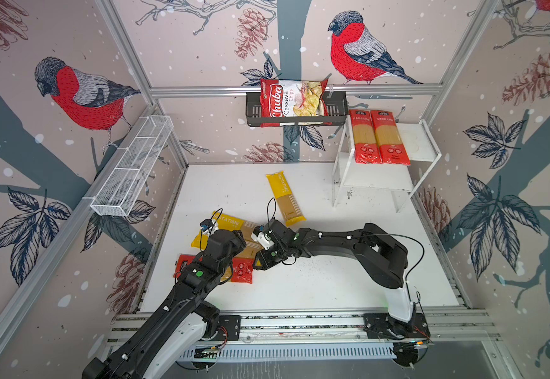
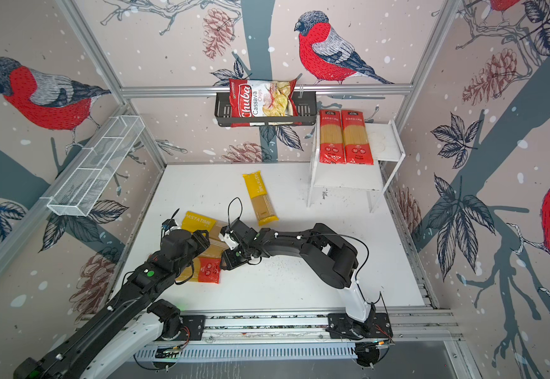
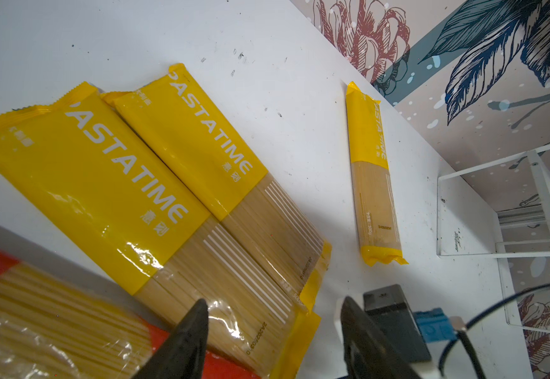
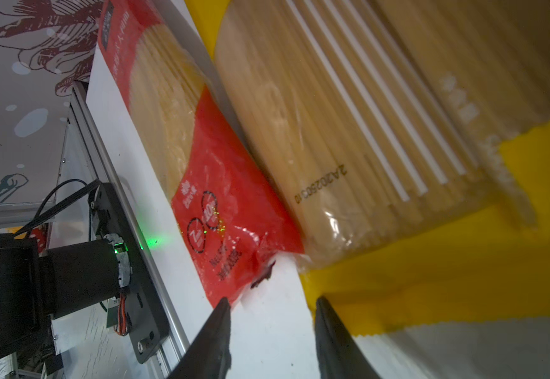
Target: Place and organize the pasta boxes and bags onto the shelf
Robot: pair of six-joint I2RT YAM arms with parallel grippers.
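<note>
Now left jaws spread above yellow packs [image 3: 103, 170]; right jaws spread just beside red pack [image 4: 227, 223] end.

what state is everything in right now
two red spaghetti packs, flat on shelf top board
lone PASTATIME pack, flat on table
two PASTATIME packs, side by side on table
third red spaghetti pack, on table against that pair
Chuba Cassava Chips bag, sitting in black basket
white wire basket, empty
left gripper, fingers open, empty
right gripper, fingers open, empty
</note>
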